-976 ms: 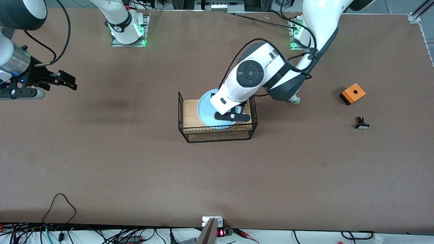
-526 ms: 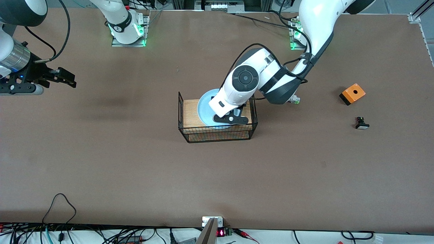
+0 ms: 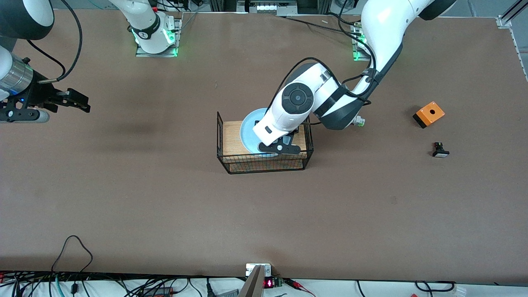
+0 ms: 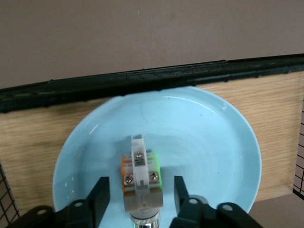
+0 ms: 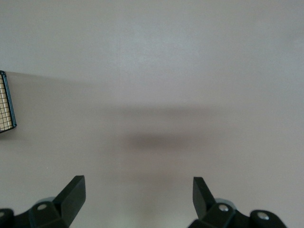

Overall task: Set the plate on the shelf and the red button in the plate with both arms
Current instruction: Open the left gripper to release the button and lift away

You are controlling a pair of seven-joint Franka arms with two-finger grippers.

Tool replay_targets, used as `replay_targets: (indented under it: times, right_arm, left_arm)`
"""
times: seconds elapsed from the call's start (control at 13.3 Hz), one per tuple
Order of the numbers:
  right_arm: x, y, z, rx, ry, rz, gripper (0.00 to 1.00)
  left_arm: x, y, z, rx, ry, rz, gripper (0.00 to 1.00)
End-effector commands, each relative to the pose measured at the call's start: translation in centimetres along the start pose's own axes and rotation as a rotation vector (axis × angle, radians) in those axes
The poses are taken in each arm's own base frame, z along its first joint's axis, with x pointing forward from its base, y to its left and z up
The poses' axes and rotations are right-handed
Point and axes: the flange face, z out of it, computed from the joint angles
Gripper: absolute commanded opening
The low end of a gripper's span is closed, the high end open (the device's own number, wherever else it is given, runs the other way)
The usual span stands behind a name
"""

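The pale blue plate (image 3: pixel 248 133) lies on a wooden board in a black wire basket (image 3: pixel 264 156) at mid table. In the left wrist view a white switch (image 4: pixel 141 176) with orange and green sides lies on the plate (image 4: pixel 209 137). Its cap end is hidden, so I cannot tell its colour. My left gripper (image 3: pixel 279 147) is low over the plate, open, with its fingers (image 4: pixel 98 195) on either side of the switch and apart from it; in its own view the gripper (image 4: pixel 141 186) straddles the switch. My right gripper (image 3: pixel 80 101) is open and empty over bare table at the right arm's end.
A small white and green switch (image 3: pixel 359 121) lies by the left arm's elbow. An orange box (image 3: pixel 429 114) and a black button with a white face (image 3: pixel 440 150) lie toward the left arm's end. The basket corner (image 5: pixel 5 102) shows in the right wrist view.
My left gripper has shifted a little over the plate toward the basket's wall nearest the front camera. My right gripper has hardly moved.
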Motion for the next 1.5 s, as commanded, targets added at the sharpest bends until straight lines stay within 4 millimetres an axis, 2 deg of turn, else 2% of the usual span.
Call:
replay_targets:
  times: [0.0,0.08,0.23,0.3,0.38,0.53,0.75,0.9,1.05,1.2,1.43]
  right_arm:
    - [0.2,0.2,-0.6,-0.014,-0.005,-0.001,1.00]
    - [0.2,0.2,-0.5,-0.014,-0.002,0.001,1.00]
    - [0.6,0.1,-0.1,-0.019,-0.002,0.001,1.00]
    - [0.8,0.1,0.1,-0.027,0.001,-0.002,1.00]
    - [1.2,0.0,0.0,-0.024,0.000,-0.002,1.00]
    - [1.3,0.1,-0.2,-0.024,0.000,-0.013,1.00]
    - [1.3,0.2,-0.1,-0.025,0.000,-0.009,1.00]
    - [1.4,0.1,-0.3,-0.024,0.001,-0.013,1.00]
    - [1.4,0.1,-0.3,-0.024,0.003,-0.013,1.00]
    - [1.4,-0.1,-0.3,-0.021,0.001,-0.009,1.00]
    - [1.5,-0.1,-0.6,-0.021,0.009,-0.006,1.00]
  left_arm:
    - [-0.1,0.6,-2.7,0.004,0.050,0.005,1.00]
    - [-0.3,0.7,-4.1,-0.007,0.063,0.000,1.00]
    - [-1.6,1.1,-8.7,-0.022,0.119,-0.015,1.00]
    - [-2.1,0.8,-10.5,-0.013,0.132,-0.019,1.00]
    - [-2.5,0.2,-11.9,0.011,0.134,-0.024,1.00]
    - [-2.4,-2.1,-16.0,0.014,0.177,-0.056,1.00]
    - [-1.0,-8.5,-23.2,-0.015,0.269,-0.150,1.00]
    - [-0.2,-13.0,-25.0,0.018,0.247,-0.223,1.00]
    - [0.2,-17.4,-27.7,0.056,0.206,-0.299,1.00]
    - [0.9,-21.2,-28.5,0.092,0.181,-0.331,1.00]
    - [2.0,-26.4,-28.7,0.115,0.148,-0.282,1.00]
